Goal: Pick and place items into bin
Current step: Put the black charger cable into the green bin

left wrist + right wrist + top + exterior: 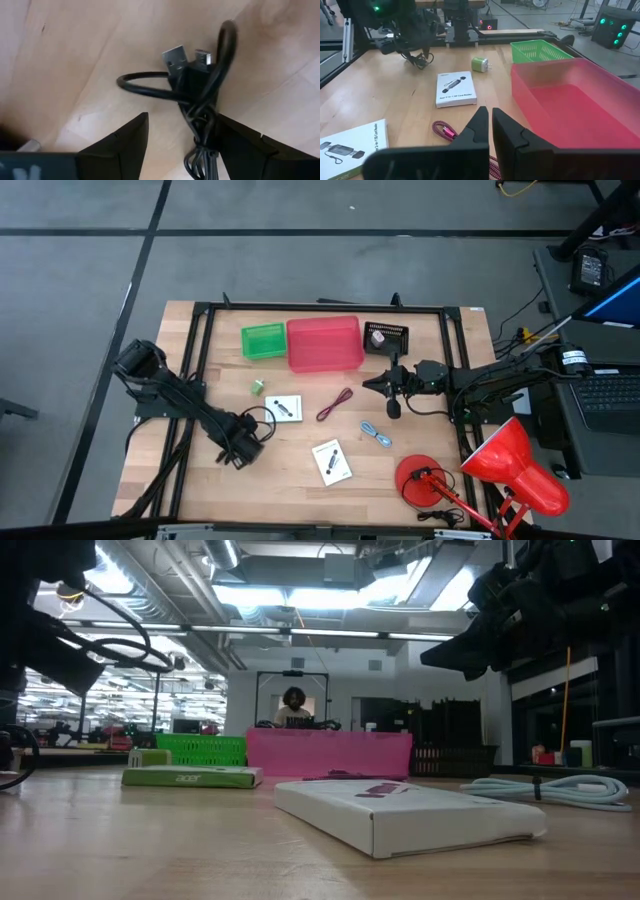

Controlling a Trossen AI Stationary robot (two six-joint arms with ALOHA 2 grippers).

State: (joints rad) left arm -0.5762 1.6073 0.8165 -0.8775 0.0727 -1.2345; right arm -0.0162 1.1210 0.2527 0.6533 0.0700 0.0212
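**Left arm lining up on the black cable; one item already in the black basket**

The step in hand looks like a later pick. The left gripper [243, 448] is low over the worktop [300, 480] at about 8 o'clock from its centre, its fingers [125, 140] spread wide on either side of the bundled black cable [200, 95]. One finger seems to touch the bundle; they pinch nothing. Next it would need to settle lower, close on the thick knot rather than the loose loop, lift, and carry toward 12 o'clock, where the red bin [325, 344] stands empty beside a green basket [263, 340].

The right gripper [372, 385] hovers at about 2 o'clock, near the bin, fingers [480, 130] pressed together and holding nothing.

Still loose on the worktop: two white boxes [287, 409] [332, 462], the red cord [335, 404], the blue cord [376, 434] and a small green plug [257, 387].
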